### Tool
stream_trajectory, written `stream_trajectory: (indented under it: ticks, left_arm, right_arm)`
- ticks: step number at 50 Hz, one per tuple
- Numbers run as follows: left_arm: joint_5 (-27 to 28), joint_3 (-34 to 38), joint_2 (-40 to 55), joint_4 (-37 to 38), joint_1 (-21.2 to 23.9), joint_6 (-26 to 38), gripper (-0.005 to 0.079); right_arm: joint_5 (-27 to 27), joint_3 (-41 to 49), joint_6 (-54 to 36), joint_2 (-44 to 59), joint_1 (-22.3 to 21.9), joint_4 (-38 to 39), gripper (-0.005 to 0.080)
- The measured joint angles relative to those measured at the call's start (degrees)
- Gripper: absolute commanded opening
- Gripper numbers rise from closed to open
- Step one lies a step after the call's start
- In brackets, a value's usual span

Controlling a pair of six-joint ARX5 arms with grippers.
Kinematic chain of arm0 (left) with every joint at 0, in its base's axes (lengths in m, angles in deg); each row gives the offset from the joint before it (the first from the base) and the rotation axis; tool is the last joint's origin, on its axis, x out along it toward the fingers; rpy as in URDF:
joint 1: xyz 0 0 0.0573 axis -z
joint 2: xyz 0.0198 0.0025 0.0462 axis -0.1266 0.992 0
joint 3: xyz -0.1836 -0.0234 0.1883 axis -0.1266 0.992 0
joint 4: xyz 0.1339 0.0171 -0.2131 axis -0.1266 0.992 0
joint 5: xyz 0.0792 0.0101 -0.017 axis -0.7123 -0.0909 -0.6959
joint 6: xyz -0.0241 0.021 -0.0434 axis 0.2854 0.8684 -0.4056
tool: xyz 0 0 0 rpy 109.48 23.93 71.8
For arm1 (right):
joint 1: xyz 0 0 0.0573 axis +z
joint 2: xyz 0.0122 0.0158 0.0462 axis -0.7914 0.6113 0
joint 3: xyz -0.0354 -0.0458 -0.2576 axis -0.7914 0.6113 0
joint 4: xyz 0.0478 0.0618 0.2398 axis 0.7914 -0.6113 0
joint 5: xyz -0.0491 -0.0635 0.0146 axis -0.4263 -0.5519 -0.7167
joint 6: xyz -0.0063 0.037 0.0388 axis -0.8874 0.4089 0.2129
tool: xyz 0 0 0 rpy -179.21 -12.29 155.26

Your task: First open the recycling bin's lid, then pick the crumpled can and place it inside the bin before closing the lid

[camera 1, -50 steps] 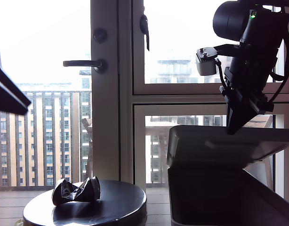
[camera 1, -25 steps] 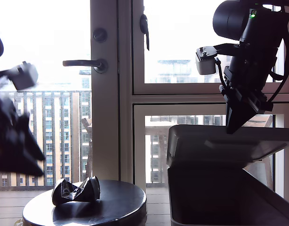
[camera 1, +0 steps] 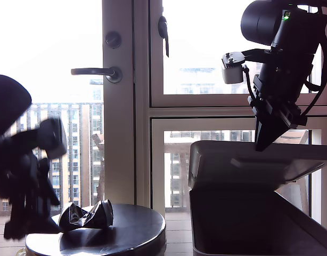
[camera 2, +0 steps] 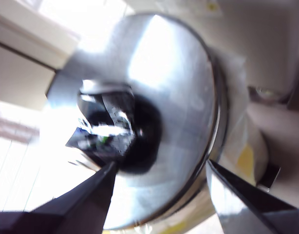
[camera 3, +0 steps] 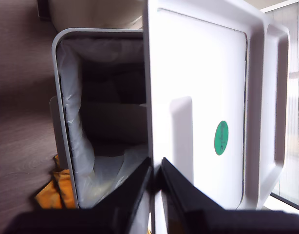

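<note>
Crumpled can (camera 1: 87, 216) lying on its side near the edge of the round dark table (camera 1: 131, 234), toward the exterior view's left. Probably very light, thin metal, creased and shiny, so easy to dent more and likely to slide; best taken across the pinched middle. First gripper (camera 2: 159, 192) hovering just beside it, fingers spread apart, nothing between them. Second gripper (camera 3: 157, 178) clamped on the edge of the lid (camera 3: 208, 97), holding the recycling bin (camera 3: 74, 146) open.
</note>
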Motion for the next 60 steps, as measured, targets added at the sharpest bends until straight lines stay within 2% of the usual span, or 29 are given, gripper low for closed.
stream_trajectory:
  ticks: [10, 18, 27, 45, 60]
  left_arm:
    - [-1.4, -3.2, 5.4, -7.8, 1.1, 5.7, 0.0496]
    - [-1.8, -9.4, 9.1, -8.9, 1.4, 6.6, 0.0498]
    - [-1.9, -13.9, 13.0, -5.2, 1.4, 6.8, 0.0498]
    - [-1.8, -16.8, 13.7, 0.0, 1.3, 7.1, 0.0498]
    - [-2.3, -17.7, 16.6, 0.4, 0.7, 11.6, 0.0498]
  right_arm:
    - [0.0, 0.0, 0.2, 0.0, 0.0, 0.0, -0.0013]
    - [0.0, 0.0, 0.2, 0.0, 0.0, 0.0, -0.0013]
    - [0.0, 0.0, 0.2, 0.0, 0.0, 0.0, -0.0013]
    - [0.0, 0.0, 0.2, 0.0, 0.0, 0.7, -0.0013]
    - [0.2, 0.0, 0.6, 0.0, 0.0, 1.4, -0.0013]
